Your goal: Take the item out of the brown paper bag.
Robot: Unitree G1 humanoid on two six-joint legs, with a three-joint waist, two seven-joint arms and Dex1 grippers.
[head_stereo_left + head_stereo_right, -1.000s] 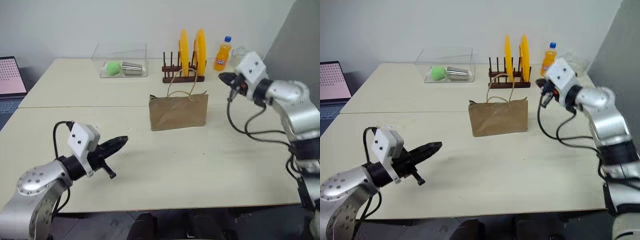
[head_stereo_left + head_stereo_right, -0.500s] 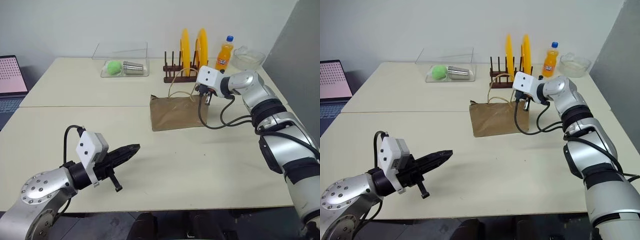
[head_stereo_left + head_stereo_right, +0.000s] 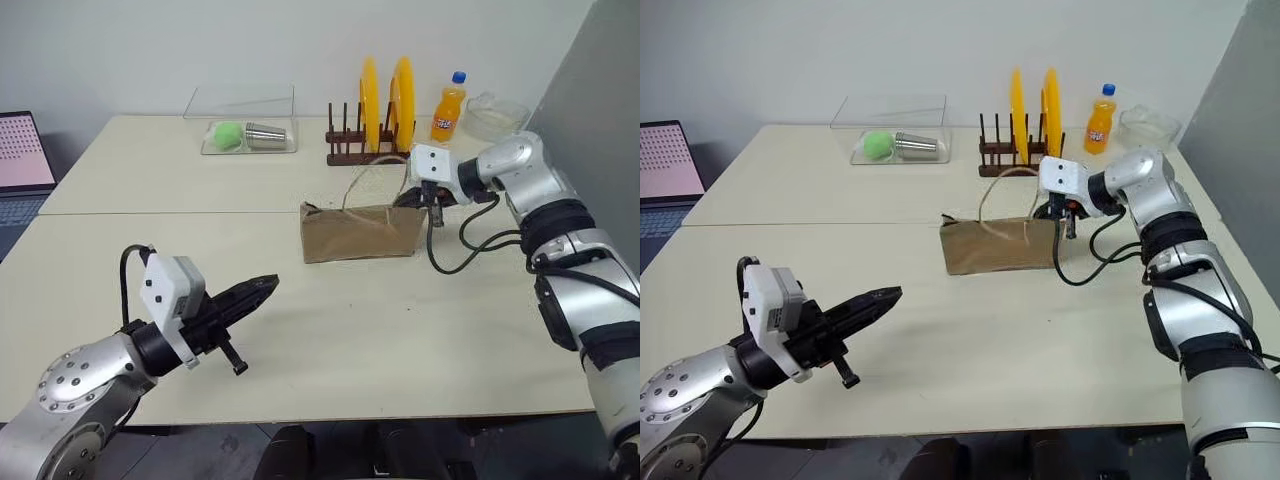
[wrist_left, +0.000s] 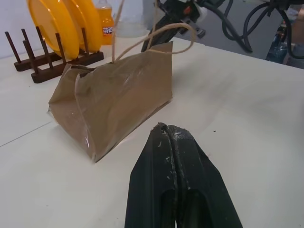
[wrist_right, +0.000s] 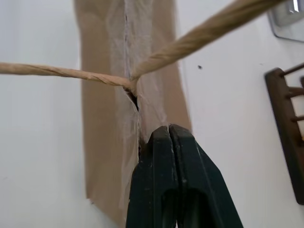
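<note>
My right gripper (image 5: pixel 168 130) had its two black fingers pressed together, empty, the tips sitting right at the top seam of the small creased kraft-brown paper bag (image 3: pixel 360 232), just below where the thin tan loop handles (image 5: pixel 190 40) met the paper. From the head cameras the gripper hung over the bag's right end, tilted downward. My left gripper (image 3: pixel 255 293) was also pressed shut with nothing in it, held above the pale cream tabletop (image 3: pixel 400 330) well apart from the bag and aimed roughly toward it.

I judged the task barely begun. The bag stood on the table in front of the dark wooden plate rack holding two yellow plates (image 3: pixel 385 95), its mouth creased nearly flat, and nothing had been drawn out of it. What remained was everything that counted: part the mouth, reach in, grip the item and lift it clear.

The item itself I could not see; I took it to be inside the bag, hidden by the paper. Whether my right fingertips were touching the seam or merely over it I could not tell. The orange soda bottle with a blue cap (image 3: pixel 446 106) to the right of the rack was not the one I wanted.
</note>
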